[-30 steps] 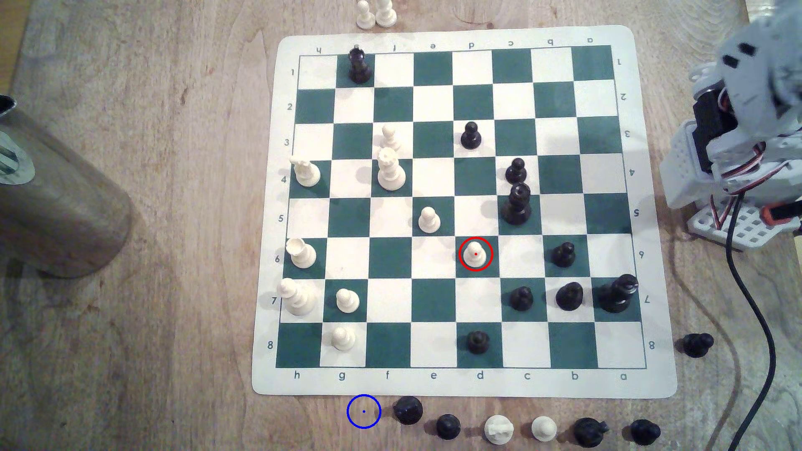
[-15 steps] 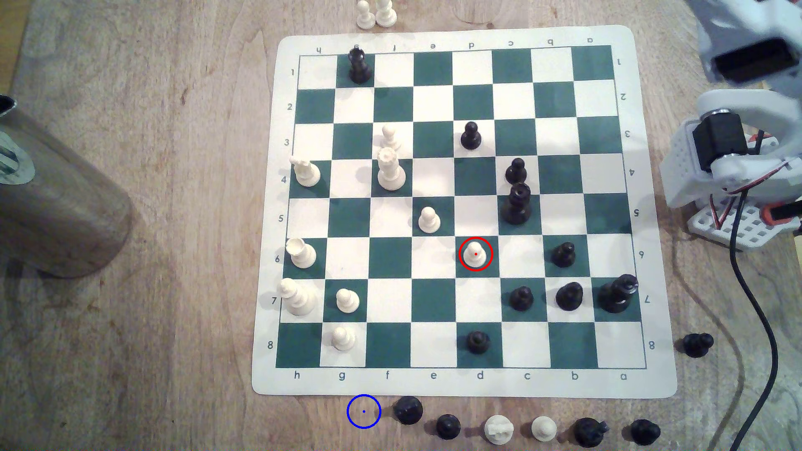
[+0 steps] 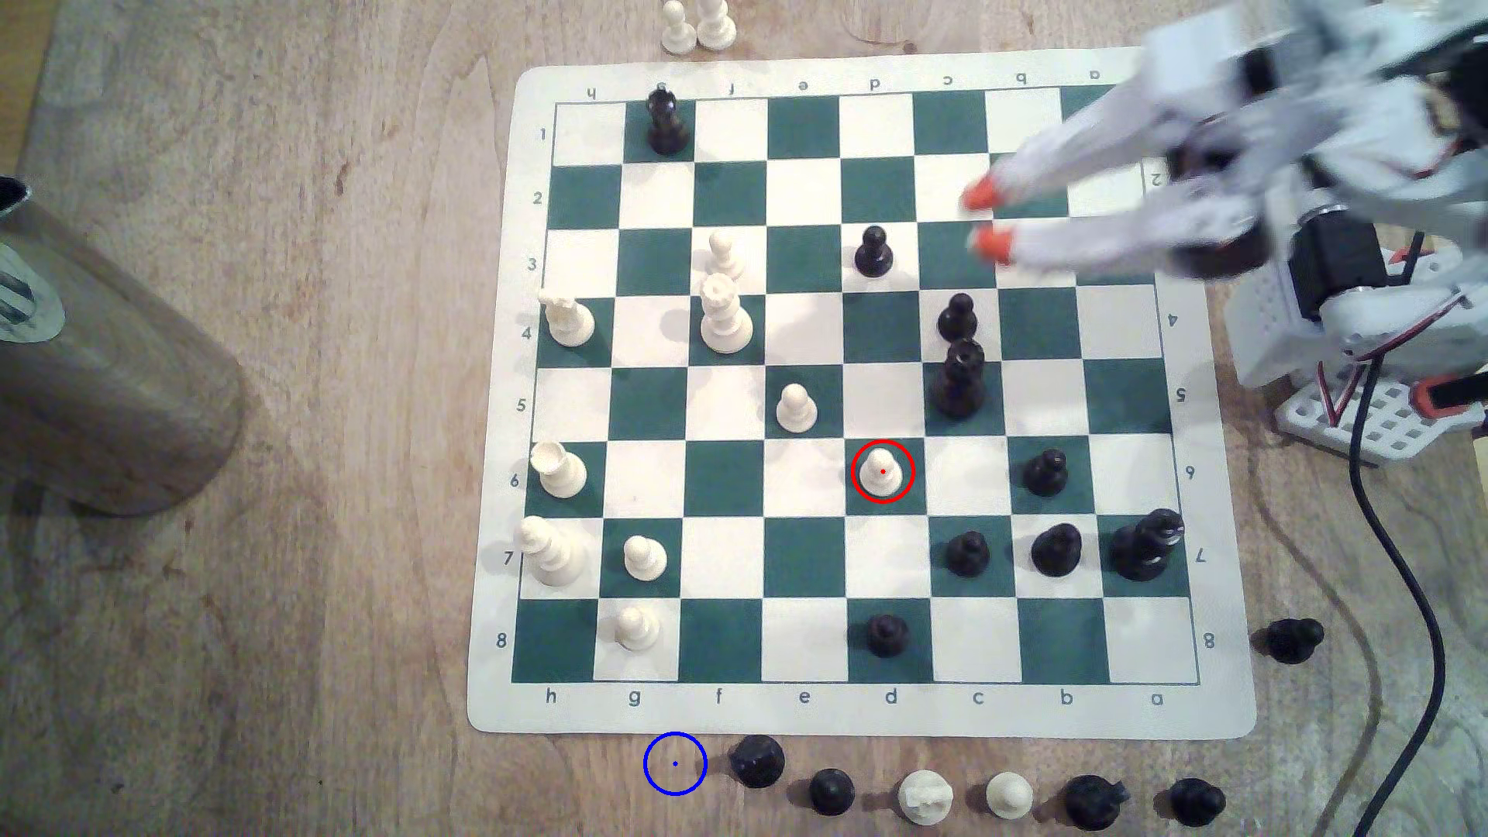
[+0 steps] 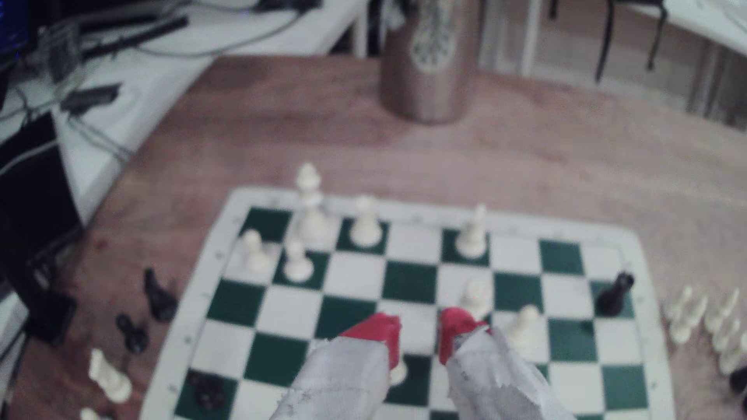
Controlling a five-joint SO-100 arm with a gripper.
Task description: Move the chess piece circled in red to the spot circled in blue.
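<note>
The chess piece circled in red (image 3: 882, 471) is a cream pawn standing upright on a green square of the board (image 3: 495, 708), in row 6. The spot circled in blue (image 3: 675, 763) is bare wood just off the board's near edge, toward the exterior view's left. My gripper (image 3: 986, 219) hovers over the board's upper right in the exterior view, well away from the pawn, blurred by motion. Its red-tipped fingers (image 3: 978, 195) are apart with nothing between them. In the wrist view the gripper (image 4: 420, 335) is open above the squares.
A black pawn (image 3: 874, 251), another black pawn (image 3: 958, 316) and a tall black piece (image 3: 958, 378) stand between gripper and circled pawn. Captured pieces (image 3: 757, 760) line the wood right of the blue ring. A metal tumbler (image 3: 105, 386) stands at the exterior view's left. A black cable (image 3: 1401, 563) runs past the arm's base.
The arm has swung from folded at the exterior view's right edge out over the board's upper right corner, bringing the open fingers into sight. No chess piece has moved.
</note>
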